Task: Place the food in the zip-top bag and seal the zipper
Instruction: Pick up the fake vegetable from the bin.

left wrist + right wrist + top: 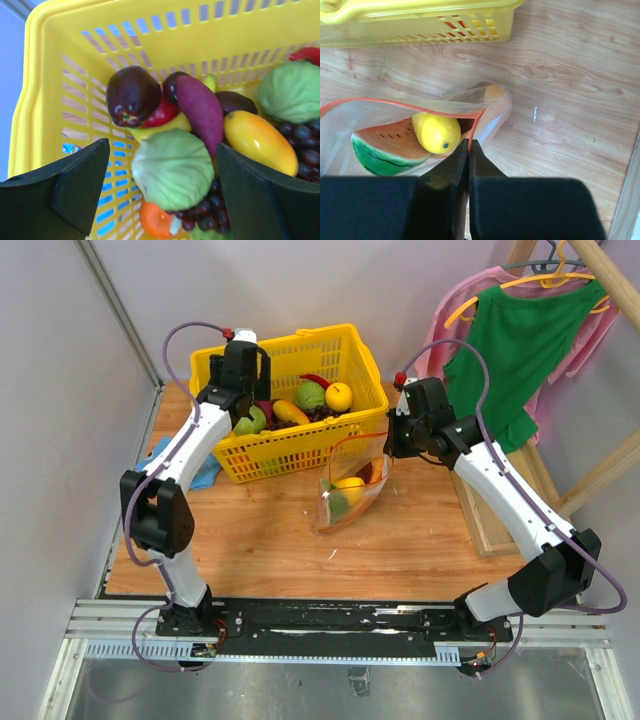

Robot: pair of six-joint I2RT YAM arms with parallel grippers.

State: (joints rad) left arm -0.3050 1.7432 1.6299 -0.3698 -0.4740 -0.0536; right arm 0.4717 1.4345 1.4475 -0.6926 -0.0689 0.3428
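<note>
A pale wooden table (250, 540) sits between lilac walls, with a grey metal rail along its near edge where both arms are bolted. A green garment on a yellow hanger (520, 340) hangs beyond the far right corner. A yellow plastic lattice basket (290, 452) of toy produce stands at the far edge, left of centre, and a crumpled blue cloth (205, 475) lies at the left edge just beside it. The clear crinkly zip-top bag (350, 495) stands upright near the table's middle, just in front of the basket's near right corner, its mouth gaping. Inside it are a red plastic watermelon slice with green rind (387, 145) and a yellow oval toy fruit (437, 132), touching each other. The thin red-orange zipper strip (395, 102) curves along the mouth and runs down into the right gripper (469, 145), whose jaws are clenched on that end of the bag. The left gripper (160, 170) hangs over the basket's left part with jaws released and nothing between them, above a round green toy cabbage (172, 167). Bare wood lies open across the near half of the table and to the right of the bag.
</note>
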